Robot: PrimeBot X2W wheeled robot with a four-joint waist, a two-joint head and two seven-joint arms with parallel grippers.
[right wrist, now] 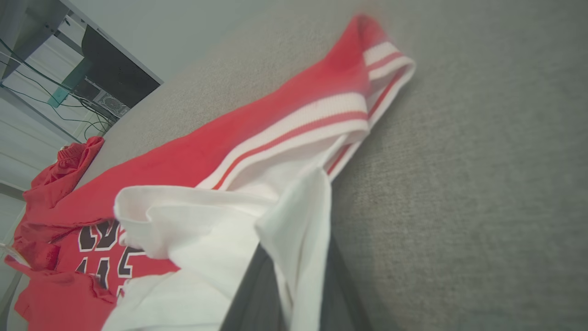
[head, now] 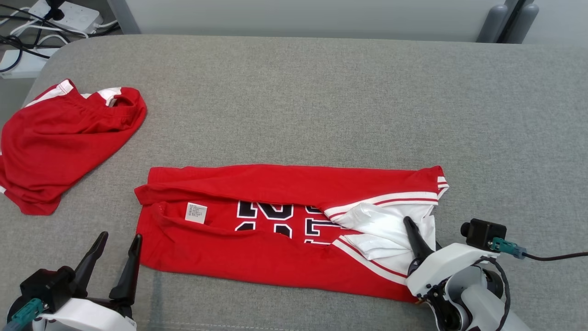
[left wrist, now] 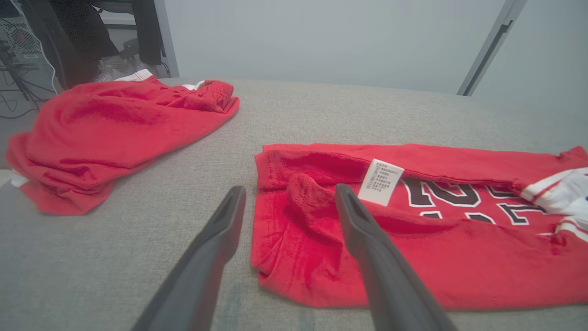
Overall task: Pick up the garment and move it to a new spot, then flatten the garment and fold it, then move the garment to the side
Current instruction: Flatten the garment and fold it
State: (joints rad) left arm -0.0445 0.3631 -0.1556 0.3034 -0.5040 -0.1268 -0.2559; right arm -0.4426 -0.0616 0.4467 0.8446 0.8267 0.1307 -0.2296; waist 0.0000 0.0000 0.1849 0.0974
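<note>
– Grey padded table (head: 321, 92), folded red jersey (head: 257, 262) lying near the front edge, red shorts (head: 59, 138) well off to its left.
– Yep, right gripper (head: 413, 232) is pinching the jersey's white hem, left gripper (head: 120, 236) is gaping wide and empty.

Head view: high, tilted forward and down over the grey surface (head: 321, 92), whole garment (head: 275, 269) centred, second red garment (head: 59, 138) at 10 o'clock. Left wrist view: low, close to the surface, looking along the left gripper (left wrist: 289, 188) at the garment's 9 o'clock end; shares both garments with head. Right wrist view: rolled, very close on the garment's 3 o'clock end.
</note>
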